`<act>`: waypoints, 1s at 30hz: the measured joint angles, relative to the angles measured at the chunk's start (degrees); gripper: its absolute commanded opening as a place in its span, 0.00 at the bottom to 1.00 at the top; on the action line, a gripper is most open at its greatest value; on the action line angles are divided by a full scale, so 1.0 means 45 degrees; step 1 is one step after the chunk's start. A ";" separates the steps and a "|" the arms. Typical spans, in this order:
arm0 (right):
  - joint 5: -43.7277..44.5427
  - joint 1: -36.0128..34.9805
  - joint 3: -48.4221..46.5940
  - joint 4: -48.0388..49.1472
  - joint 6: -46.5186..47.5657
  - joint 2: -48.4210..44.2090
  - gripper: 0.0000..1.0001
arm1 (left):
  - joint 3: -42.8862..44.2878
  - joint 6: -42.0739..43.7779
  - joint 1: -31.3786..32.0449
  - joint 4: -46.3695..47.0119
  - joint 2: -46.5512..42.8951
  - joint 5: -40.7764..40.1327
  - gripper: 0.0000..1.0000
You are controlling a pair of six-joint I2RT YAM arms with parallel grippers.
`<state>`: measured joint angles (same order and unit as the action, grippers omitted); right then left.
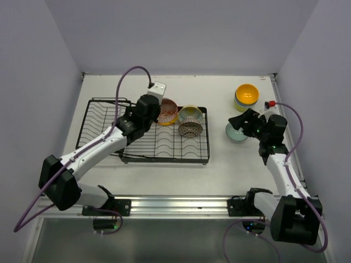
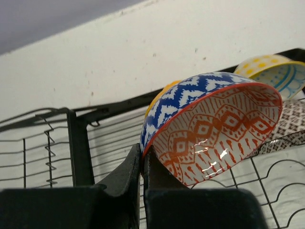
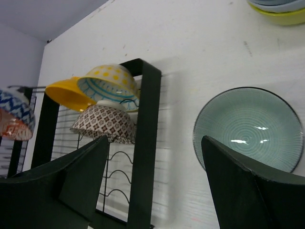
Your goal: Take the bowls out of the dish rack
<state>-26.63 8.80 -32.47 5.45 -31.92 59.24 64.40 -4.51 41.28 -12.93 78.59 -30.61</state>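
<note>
In the top view, my left pincer (image 1: 159,113) sits over the far side of the dish rack (image 1: 109,131), clenched on the rim of the red-patterned bowl (image 1: 168,111). Just beside it in the rack lie the yellow-dotted bowl (image 1: 190,113) and the brown-patterned bowl (image 1: 190,130). My right pincer (image 1: 241,120) hovers over the teal bowl (image 1: 235,135), which rests on the bench (image 1: 219,170) right of the rack, near a stack of bowls (image 1: 246,96).

At my left wrist, both fingers pinch that rim. The bowl is tilted on its side, blue zigzag outside. An orange bowl (image 2: 159,98) peeks from behind it.

At my right wrist, the pincer is spread wide, grasping nothing. The teal bowl lies upright, apart from the fingers.
</note>
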 measured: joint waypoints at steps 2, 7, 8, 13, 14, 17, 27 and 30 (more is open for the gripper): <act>0.0024 -0.0913 -0.0058 -0.0010 0.0282 -0.0393 0.84 | 0.0019 -0.0729 -0.0860 -0.0952 0.0024 0.0976 0.00; 0.0340 -0.4779 -0.0826 -0.0155 0.1243 -0.1234 0.84 | 0.0510 -0.1549 -0.1219 -0.2506 0.0267 0.2608 0.00; 0.0398 -0.5391 -0.1054 -0.0165 0.1404 -0.1350 0.84 | 0.0563 -0.1603 -0.1195 -0.2599 0.0267 0.2861 0.00; 0.1559 -0.7941 -0.2152 -0.0301 0.1957 -0.1307 0.86 | 0.0374 -0.1753 -0.1146 -0.2370 -0.0141 0.4061 0.00; 0.1914 -0.8490 -0.2390 -0.0359 0.2079 -0.1146 0.86 | 0.0185 -0.1749 -0.1146 -0.2215 -0.0413 0.4367 0.00; 0.3133 -1.0108 -0.3230 -0.0675 0.2487 -0.0262 0.85 | -0.0223 -0.1739 -0.1141 -0.1972 -0.1093 0.4843 0.00; 0.8578 -1.2925 -0.5027 -0.2215 0.3104 0.2385 0.73 | -0.1287 -0.1724 -0.1146 -0.1375 -0.1831 0.5969 0.00; 0.9826 -1.2949 -0.5236 -0.2657 0.3016 0.2851 0.69 | -0.1384 -0.1739 -0.1146 -0.1370 -0.1846 0.6543 0.00</act>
<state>17.58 -49.47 -56.03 -6.50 -18.35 72.07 58.17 -12.34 36.12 -19.09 70.28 -1.17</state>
